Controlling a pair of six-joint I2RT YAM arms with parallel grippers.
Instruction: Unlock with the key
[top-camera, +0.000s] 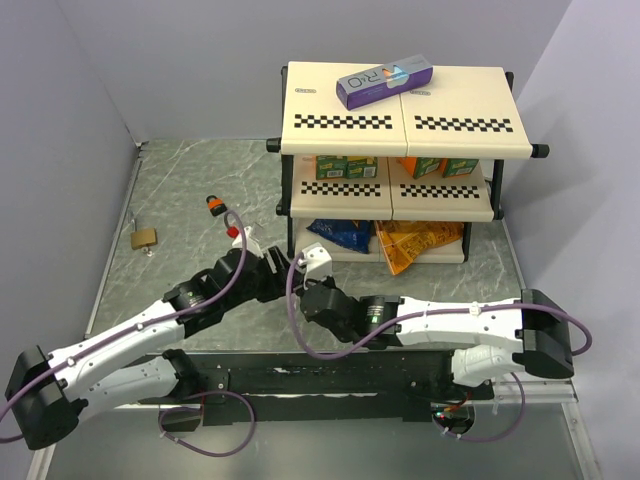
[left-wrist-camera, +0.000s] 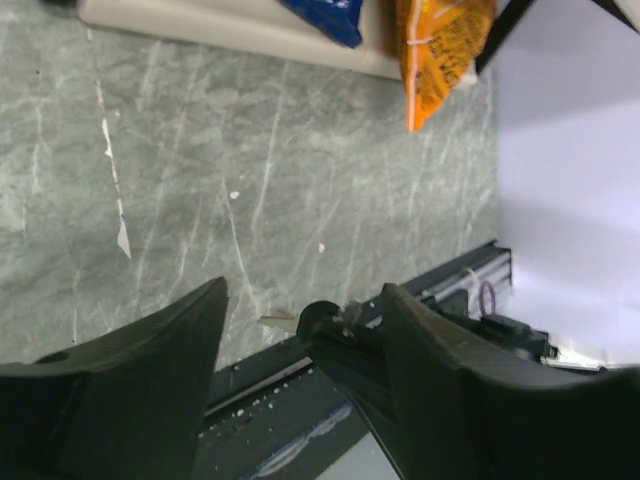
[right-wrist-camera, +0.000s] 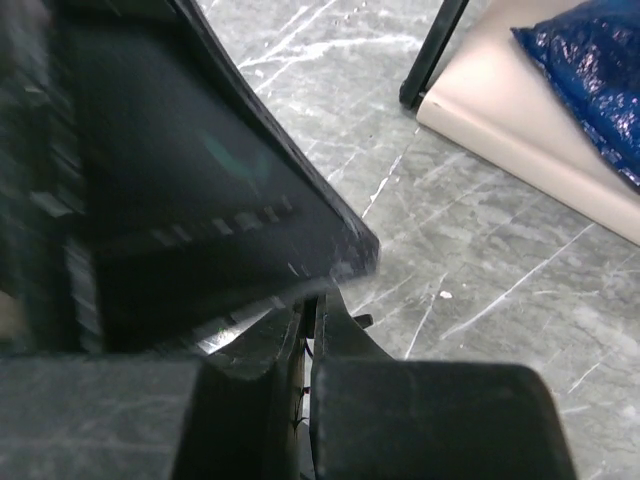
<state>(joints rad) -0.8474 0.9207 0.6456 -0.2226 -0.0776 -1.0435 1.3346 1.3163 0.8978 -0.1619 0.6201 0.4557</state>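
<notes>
The key (left-wrist-camera: 318, 318) is tiny, with a round black head and a thin silver blade pointing left over the table. My right gripper (left-wrist-camera: 338, 335) is shut on it by the head. My left gripper (left-wrist-camera: 303, 290) is open, its two dark fingers standing either side of the key and the right fingertips, apart from both. In the right wrist view my right gripper (right-wrist-camera: 312, 300) shows its fingers pressed together, with a left finger (right-wrist-camera: 200, 180) looming close in front. From above, both grippers meet at the table's near centre, left gripper (top-camera: 266, 272) and right gripper (top-camera: 302, 284).
A small orange-and-black padlock (top-camera: 214, 205) lies at the far left centre, and a brass-coloured padlock (top-camera: 143, 237) near the left wall. A three-tier rack (top-camera: 400, 125) with a purple box (top-camera: 385, 82), a blue bag (top-camera: 340, 232) and an orange bag (top-camera: 415, 245) stands behind.
</notes>
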